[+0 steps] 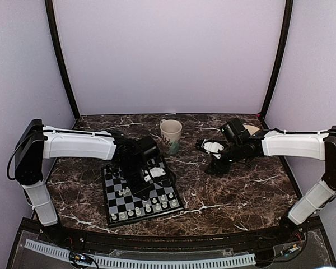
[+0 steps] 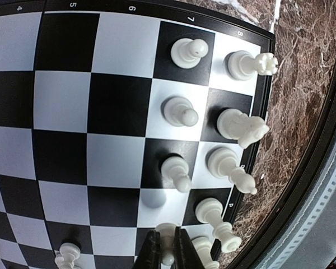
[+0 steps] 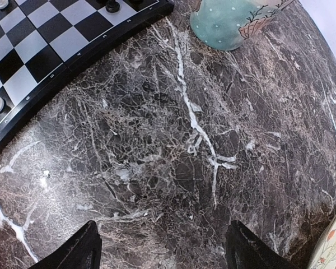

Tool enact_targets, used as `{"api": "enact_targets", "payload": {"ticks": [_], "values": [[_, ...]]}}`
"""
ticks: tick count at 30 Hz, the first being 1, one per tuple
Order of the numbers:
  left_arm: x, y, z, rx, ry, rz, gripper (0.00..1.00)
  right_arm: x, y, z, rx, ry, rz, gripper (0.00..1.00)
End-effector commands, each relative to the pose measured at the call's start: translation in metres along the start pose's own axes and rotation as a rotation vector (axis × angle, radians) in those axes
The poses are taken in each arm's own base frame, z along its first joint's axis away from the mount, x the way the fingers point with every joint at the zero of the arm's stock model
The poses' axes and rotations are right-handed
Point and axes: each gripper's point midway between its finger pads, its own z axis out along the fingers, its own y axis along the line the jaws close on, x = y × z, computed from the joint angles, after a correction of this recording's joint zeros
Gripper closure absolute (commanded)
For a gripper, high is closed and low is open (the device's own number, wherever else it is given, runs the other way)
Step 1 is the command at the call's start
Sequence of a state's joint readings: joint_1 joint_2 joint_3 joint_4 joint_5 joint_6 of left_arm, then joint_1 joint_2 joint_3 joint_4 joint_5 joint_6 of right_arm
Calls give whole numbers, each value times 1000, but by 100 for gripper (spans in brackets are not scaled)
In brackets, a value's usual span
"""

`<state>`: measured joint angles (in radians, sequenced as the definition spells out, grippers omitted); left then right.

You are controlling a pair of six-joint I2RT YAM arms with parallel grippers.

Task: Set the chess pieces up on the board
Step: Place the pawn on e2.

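Board (image 1: pixel 115 183): lies on the desk (image 1: pixel 241 185) toward its near left corner, a little askew to the near edge
White pieces (image 2: pixel 241 126): two rows stand along the side of the board that faces the desk's near edge, with the taller figures outermost and the pawns one row in
Black piece (image 3: pixel 112 5): at least one stands on the board's far side, at the top of the right wrist view; any others are too small to count
Left tool (image 2: pixel 165 246): over the board, fingers pressed onto a white pawn (image 2: pixel 167 231) by its head and neck, with the base pointing at the pawn row; I cannot tell whether the base touches the square
Right tool (image 3: pixel 161 232): spread wide with nothing between the fingers, hovering over bare desk to the right of the mug (image 1: pixel 171 136), well apart from the board
Handling: the pawn looks like light, stiff, smooth plastic, tall for its small round base, so it should tip or skid easily and could twist in a loose pinch
Where to hold: high on the narrow neck, with fingers on opposite sides, which leaves the base free and clears the neighbours
Step in hand: probably seating this pawn on an empty square in the pawn row
Risk: other pawns stand just beside the fingers, so opening wide or drifting sideways could knock one over
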<state>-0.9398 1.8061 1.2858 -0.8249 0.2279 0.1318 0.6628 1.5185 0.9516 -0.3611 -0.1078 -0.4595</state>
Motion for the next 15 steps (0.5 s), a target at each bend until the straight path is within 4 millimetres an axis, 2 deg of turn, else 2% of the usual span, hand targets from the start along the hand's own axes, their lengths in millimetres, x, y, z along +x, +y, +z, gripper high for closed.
{"api": "enact_targets", "payload": {"ticks": [1, 15], "values": [[5, -2, 2, 7, 21, 16, 94, -11, -2, -3, 10, -19, -18, 24], [1, 1, 13, -1, 46, 24, 91, -10, -1, -1, 11, -12, -26, 24]]}}
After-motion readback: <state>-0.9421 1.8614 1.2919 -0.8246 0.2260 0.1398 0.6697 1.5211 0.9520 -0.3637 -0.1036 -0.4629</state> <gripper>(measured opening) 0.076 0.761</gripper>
